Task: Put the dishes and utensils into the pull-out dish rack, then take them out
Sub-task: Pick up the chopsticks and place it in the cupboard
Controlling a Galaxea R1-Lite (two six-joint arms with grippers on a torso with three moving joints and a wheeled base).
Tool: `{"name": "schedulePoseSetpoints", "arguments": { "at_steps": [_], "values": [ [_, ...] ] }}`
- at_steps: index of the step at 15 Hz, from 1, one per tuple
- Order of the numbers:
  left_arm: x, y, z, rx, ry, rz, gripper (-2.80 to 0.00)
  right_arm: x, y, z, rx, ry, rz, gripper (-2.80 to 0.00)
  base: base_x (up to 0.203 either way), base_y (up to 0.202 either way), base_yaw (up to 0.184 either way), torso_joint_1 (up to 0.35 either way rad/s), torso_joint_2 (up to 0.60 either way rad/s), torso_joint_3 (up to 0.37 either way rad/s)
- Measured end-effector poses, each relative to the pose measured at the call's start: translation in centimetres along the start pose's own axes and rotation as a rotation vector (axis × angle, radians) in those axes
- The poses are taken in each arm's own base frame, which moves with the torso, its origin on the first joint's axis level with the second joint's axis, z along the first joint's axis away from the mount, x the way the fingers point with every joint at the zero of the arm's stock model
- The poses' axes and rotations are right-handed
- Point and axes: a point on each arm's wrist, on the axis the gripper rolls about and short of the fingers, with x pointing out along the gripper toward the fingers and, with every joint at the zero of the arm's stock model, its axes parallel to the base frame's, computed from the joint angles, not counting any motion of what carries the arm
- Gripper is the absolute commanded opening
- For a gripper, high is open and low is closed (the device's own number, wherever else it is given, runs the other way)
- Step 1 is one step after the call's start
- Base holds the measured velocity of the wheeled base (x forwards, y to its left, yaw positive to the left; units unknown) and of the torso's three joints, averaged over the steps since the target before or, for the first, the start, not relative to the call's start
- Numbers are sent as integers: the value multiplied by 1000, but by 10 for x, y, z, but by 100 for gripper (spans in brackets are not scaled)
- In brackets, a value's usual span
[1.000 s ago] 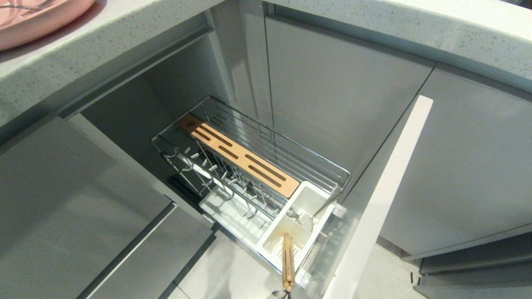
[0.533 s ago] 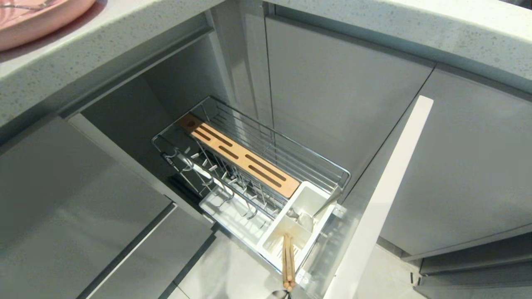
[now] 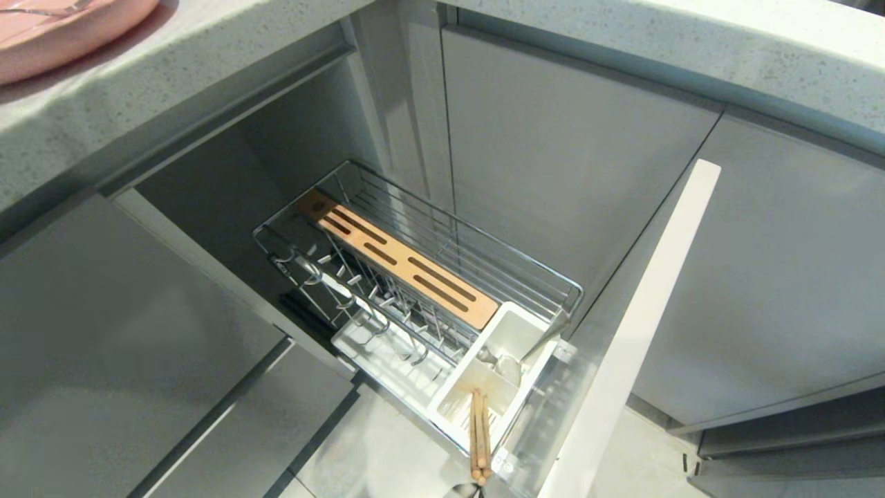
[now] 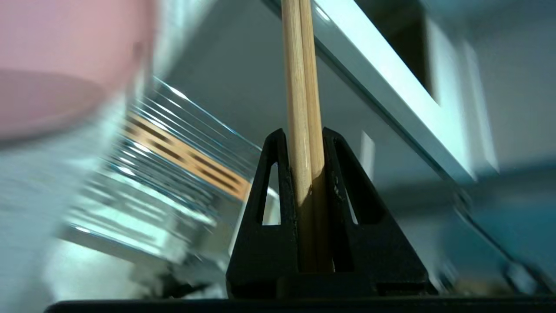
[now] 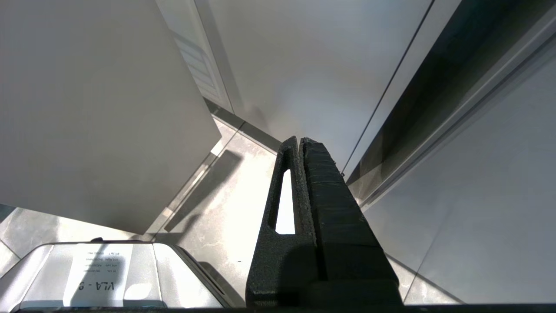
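The chopsticks [image 3: 478, 436] stood nearly upright in the front compartment of the white utensil box [image 3: 492, 377], tips down in the box, butt ends up toward the camera, long axis close to vertical w/ a slight lean toward the robot. In the left wrist view the left gripper [image 4: 302, 143] was clamped on the chopsticks [image 4: 302, 87], the pair side by side betw. its black fingers [image 4: 278, 208] and running straight out past the tips. That view was smeared; the pink shape [image 4: 65, 56] at its edge was prob. a dish, hard to say which.

The pull-out dish rack [image 3: 442, 277] stood drawn out from the grey cabinet, its slotted wood strip [image 3: 397, 259] running along the basket's length, wire prongs [image 3: 359, 297] beside it, pale front panel [image 3: 622, 339] at the near end. A pink plate [image 3: 62, 28] sat on the speckled countertop [image 3: 173, 62], upper left. Grey cabinet fronts [image 3: 574, 159] all round; light tile floor [image 3: 387, 449] below.

The right gripper [image 5: 301, 141] hung well apart over the floor, fingers pressed together, nothing in them.
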Motion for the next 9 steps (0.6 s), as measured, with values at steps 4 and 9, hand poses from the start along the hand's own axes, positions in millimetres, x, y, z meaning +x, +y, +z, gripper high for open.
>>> {"name": "schedulePoseSetpoints", "arguments": {
  "at_steps": [4, 9],
  "values": [
    [-15, -6, -16, -6, 237, -317, -280, 0, 0, 0, 0, 0, 0, -280, 0, 0, 0, 0, 0, 0],
    [-16, -2, -37, -125, 518, -502, -280, 0, 0, 0, 0, 0, 0, -280, 0, 0, 0, 0, 0, 0]
  ]
}}
